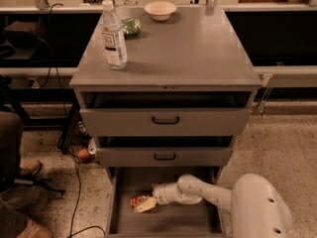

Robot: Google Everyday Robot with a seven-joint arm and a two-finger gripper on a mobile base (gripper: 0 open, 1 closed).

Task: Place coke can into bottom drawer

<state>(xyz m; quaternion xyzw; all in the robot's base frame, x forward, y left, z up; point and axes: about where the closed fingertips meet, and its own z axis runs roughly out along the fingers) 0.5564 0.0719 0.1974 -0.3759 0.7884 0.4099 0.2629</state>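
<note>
The bottom drawer point(124, 222) is pulled out, a shallow gray tray below the two upper drawers. My arm reaches into it from the right. My gripper point(143, 204) is low over the left part of the drawer floor, open at the coke can point(136, 201). The can is red and lies on its side at the fingertips, at or just above the floor. A pale finger point(145, 206) crosses its front. The right part of the can is hidden behind the gripper.
The two upper drawers point(165, 120) stand slightly open above the arm. On the cabinet top are a clear water bottle point(113, 36), a green bag point(131, 26) and a white bowl point(160, 9). A person's legs point(12, 157) and cables are on the floor at left.
</note>
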